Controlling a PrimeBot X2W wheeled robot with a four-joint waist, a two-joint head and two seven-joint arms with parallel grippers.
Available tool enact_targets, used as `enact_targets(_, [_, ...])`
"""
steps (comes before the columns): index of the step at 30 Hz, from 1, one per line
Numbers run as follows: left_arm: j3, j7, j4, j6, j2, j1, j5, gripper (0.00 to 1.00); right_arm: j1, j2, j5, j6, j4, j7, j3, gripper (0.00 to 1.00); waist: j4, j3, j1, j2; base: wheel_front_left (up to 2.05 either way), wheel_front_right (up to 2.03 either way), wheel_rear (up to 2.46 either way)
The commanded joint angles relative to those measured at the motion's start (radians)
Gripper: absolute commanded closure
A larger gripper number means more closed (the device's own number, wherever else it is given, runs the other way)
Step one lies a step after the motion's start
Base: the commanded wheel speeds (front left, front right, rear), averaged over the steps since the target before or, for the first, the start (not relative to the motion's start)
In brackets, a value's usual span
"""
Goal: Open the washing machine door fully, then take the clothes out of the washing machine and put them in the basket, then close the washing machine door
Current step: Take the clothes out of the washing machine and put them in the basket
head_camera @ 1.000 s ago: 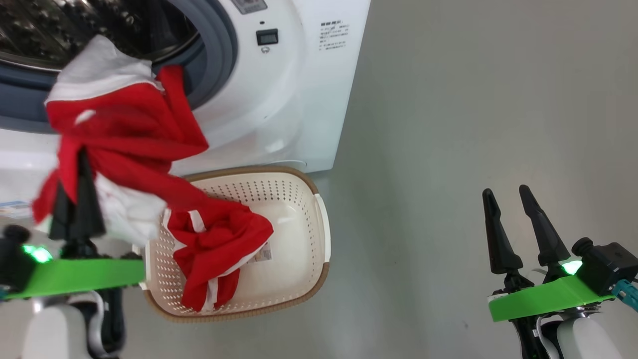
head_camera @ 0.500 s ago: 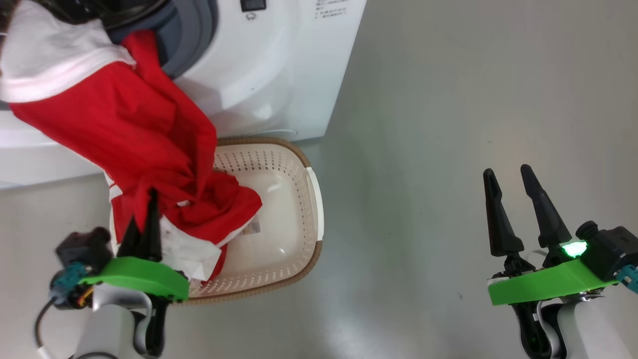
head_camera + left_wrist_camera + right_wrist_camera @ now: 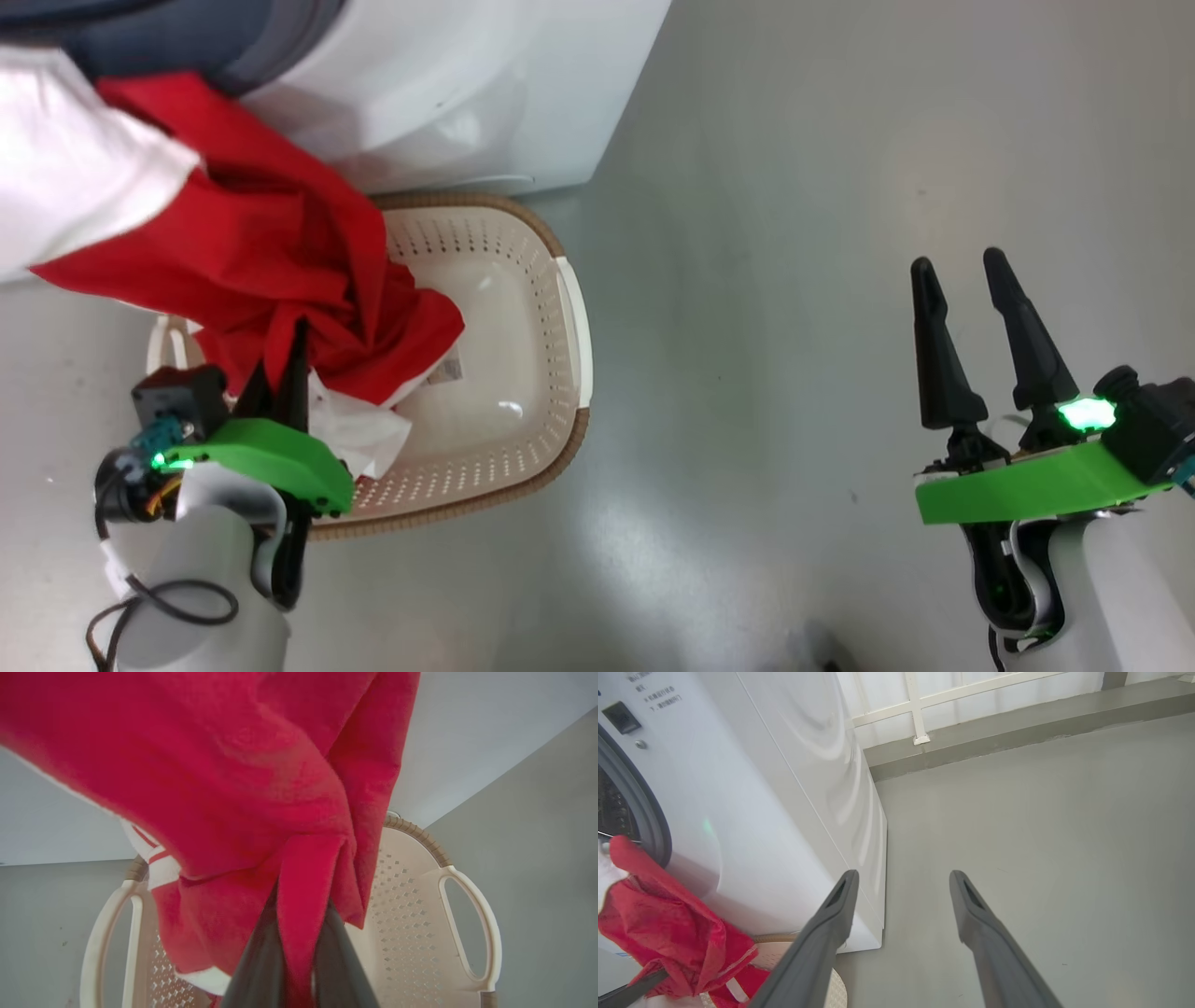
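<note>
The left hand (image 3: 280,369) is clamped on a fold of the clothes (image 3: 261,243). In the left wrist view its two dark fingers close on a ridge of red fabric that rises between them. The hand hangs over the near left corner of the basket (image 3: 560,448), and the bundle drapes from it into the basket, where a red lobe and a white panel lie on the cream bottom. From there the cloth runs up and away to the mouth of the washing machine (image 3: 467,84), where a red strip lies over the grey rubber ring (image 3: 187,37). The basket stands on the floor (image 3: 794,280), just in front of the machine.

The step in hand looks like the transfer of the clothes to the basket, about midway. The next move probably calls for drawing the trailing end clear of the ring, lowering the bundle over the middle of the basket and only then letting go, or a sleeve may hang over the rim.

The right hand (image 3: 959,259) is well apart over bare floor, fingers spread and holding nothing.

The white part of the clothes is cut off at the head view's left edge. Cloth covers the left fingertips. It cannot be told whether anything is left in the drum.
</note>
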Motion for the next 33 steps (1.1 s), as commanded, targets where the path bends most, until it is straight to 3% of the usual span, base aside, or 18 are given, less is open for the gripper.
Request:
enact_targets(1, [0.018, -0.005, 0.014, -0.006, 0.036, -0.013, 0.007, 0.98, -0.009, -0.008, 0.012, 0.007, -0.028, -0.006, 0.026, 0.00, -0.009, 0.038, -0.0001, -0.0001, 0.00, 0.00, 0.00])
enact_targets(18, [-0.034, -0.005, 0.168, -0.006, 0.062, -0.110, -0.020, 0.97, -0.038, -0.008, 0.022, 0.007, -0.043, -0.006, 0.039, 0.00, -0.030, 0.117, -0.0001, -0.0001, 0.00, 0.00, 0.00])
enact_targets(19, [-0.038, -0.005, 0.174, -0.006, 0.063, -0.113, -0.024, 0.93, -0.038, -0.008, 0.021, 0.007, -0.043, -0.006, 0.039, 0.00, -0.030, 0.120, -0.0001, -0.0001, 0.00, 0.00, 0.00])
enact_targets(23, [-0.049, -0.005, 0.188, -0.006, 0.068, -0.123, -0.036, 0.54, -0.040, -0.008, 0.020, 0.007, -0.043, -0.006, 0.037, 0.00, -0.029, 0.124, -0.0001, -0.0001, 0.00, 0.00, 0.00])
enact_targets(25, [-0.054, -0.005, 0.193, -0.006, 0.068, -0.125, -0.041, 0.07, -0.039, -0.008, 0.019, 0.007, -0.041, -0.006, 0.037, 0.00, -0.028, 0.121, -0.0001, -0.0001, 0.00, 0.00, 0.00])
enact_targets(26, [-0.055, -0.005, 0.194, -0.006, 0.069, -0.125, -0.044, 0.00, -0.039, -0.008, 0.018, 0.007, -0.039, -0.006, 0.037, 0.00, -0.027, 0.118, -0.0001, -0.0001, 0.00, 0.00, 0.00])
enact_targets(33, [-0.057, -0.005, 0.167, -0.006, 0.069, -0.104, -0.065, 0.00, -0.035, -0.008, 0.014, 0.007, -0.029, -0.006, 0.040, 0.00, -0.015, 0.072, -0.0001, -0.0001, 0.00, 0.00, 0.00])
